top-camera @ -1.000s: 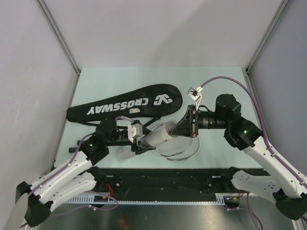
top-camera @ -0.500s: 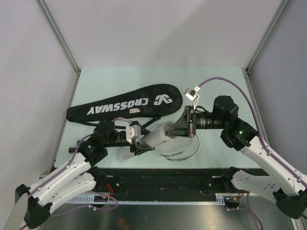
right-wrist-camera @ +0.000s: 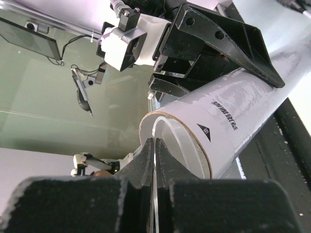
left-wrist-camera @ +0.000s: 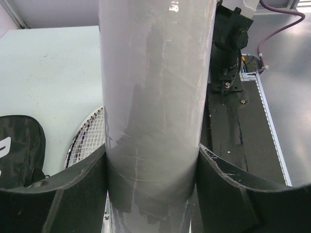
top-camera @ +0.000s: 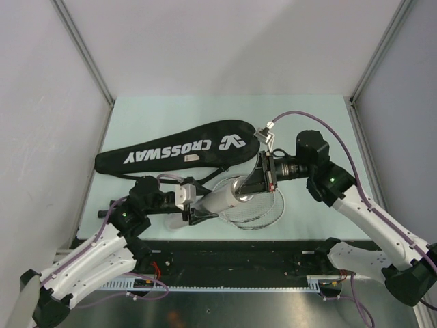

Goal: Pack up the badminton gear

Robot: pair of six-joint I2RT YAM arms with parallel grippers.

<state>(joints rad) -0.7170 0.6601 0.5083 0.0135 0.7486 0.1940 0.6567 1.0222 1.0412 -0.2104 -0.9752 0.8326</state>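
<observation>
The bag (top-camera: 184, 152) lies beyond both pincers, and the rackets (top-camera: 265, 213) lie beneath them. The left pincer (top-camera: 194, 202) clamps the tube (left-wrist-camera: 155, 97) mid-body. The right pincer (right-wrist-camera: 154, 148), pressed together, sits at the tube's open mouth. Best to hold the tube steady and push straight along its axis.

I'm reading "CROSSWAY" in big white caps on the black racket bag (top-camera: 181, 152). It's lying upside down to the top cam, w/ a white brand logo (top-camera: 233, 142) sitting just beside the word. A small white tag (top-camera: 193, 158) on the bag is coming through too tiny to read. Right wrist cam: the white tube (right-wrist-camera: 233, 111) is carrying a short black printed line & a black triangle mark (right-wrist-camera: 204, 131). I'm not making out the chars on either.
</observation>
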